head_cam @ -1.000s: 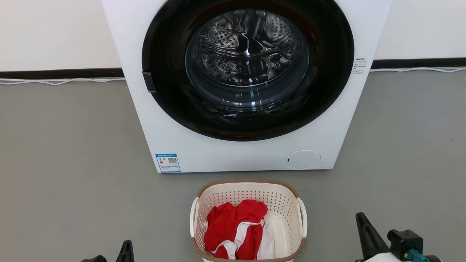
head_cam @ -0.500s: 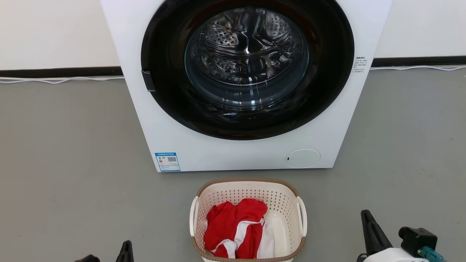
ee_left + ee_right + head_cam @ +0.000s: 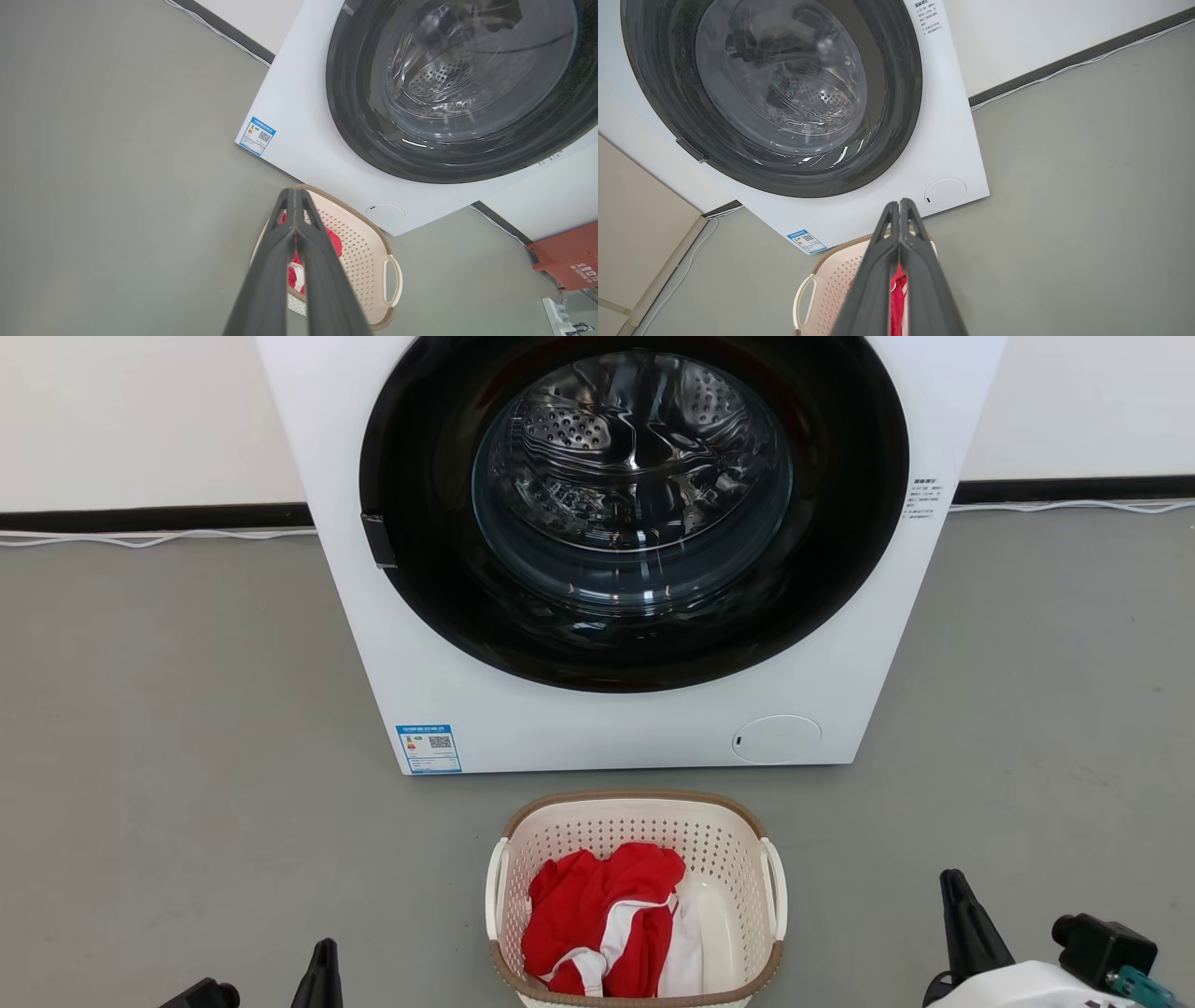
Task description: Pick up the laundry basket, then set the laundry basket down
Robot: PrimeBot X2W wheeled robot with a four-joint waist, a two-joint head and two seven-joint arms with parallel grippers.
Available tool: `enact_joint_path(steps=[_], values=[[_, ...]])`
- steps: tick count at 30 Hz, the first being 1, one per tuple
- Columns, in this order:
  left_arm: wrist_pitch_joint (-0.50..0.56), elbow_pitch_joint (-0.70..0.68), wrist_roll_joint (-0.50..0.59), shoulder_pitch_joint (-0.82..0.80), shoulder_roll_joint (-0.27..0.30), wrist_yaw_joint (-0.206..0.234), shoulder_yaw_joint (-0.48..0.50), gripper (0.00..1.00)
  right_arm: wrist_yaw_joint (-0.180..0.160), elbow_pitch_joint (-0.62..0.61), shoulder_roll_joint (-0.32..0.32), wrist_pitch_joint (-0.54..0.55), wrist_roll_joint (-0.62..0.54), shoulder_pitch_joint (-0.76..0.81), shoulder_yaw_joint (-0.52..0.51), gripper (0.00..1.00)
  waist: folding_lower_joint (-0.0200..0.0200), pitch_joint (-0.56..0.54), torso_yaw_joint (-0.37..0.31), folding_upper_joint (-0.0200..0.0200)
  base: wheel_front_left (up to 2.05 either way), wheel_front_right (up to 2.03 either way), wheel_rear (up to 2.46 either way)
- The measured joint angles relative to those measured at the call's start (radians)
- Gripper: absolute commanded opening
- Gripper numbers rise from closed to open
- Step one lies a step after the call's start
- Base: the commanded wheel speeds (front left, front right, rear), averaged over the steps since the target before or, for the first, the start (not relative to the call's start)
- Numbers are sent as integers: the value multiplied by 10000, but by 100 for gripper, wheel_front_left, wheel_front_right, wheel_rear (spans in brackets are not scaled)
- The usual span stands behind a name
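On the grey floor [image 3: 187, 756], just in front of the white front-loading washing machine [image 3: 597, 737] and not touching it, the laundry basket [image 3: 635, 831] stands upright with a red-and-white garment [image 3: 597, 915] bunched inside. To either side of it, apart from its white handles [image 3: 777, 887], the left gripper [image 3: 294, 196] and the right gripper [image 3: 900, 205] each have their two dark fingers [image 3: 322, 261] pressed together, holding nothing. Behind the machine a white cable [image 3: 140, 539] runs along the dark skirting [image 3: 140, 516].

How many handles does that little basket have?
2. The left handle is on the left side of the laundry basket, the right handle on the opposite side; none looks hidden.
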Motion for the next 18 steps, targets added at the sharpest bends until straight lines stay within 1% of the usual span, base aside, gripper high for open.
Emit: enact_joint_path(steps=[18], values=[[493,-150,-1672,-216,-82,-397,305,0,0,-286,0,451,2268,-104,-130,0,0,63,-13,0,0,0,0]])
